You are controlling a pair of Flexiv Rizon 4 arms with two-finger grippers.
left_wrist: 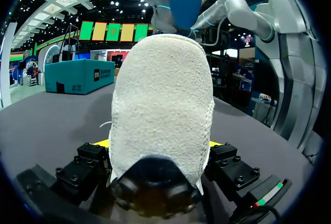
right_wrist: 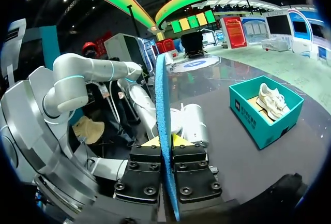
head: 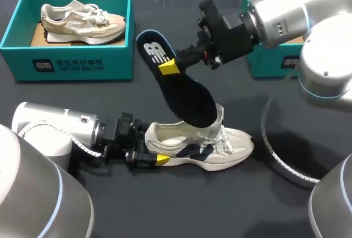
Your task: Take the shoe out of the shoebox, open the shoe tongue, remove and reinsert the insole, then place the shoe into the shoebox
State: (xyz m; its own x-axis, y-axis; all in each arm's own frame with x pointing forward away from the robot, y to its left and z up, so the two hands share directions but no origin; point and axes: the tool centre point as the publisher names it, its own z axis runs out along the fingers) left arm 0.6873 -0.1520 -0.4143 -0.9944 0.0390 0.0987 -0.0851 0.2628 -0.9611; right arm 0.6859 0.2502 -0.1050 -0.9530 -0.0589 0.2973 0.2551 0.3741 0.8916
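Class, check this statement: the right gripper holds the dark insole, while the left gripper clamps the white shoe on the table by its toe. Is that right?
One detail is wrong. The left gripper clamps the shoe by its heel, not its toe. The head view shows the toe pointing away from that gripper. The rest stands: the right gripper holds the dark insole.

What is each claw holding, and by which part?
Right claw is shut on the insole near its heel end, with the toe end in the air above the shoe. Left claw is shut on that shoe's heel.
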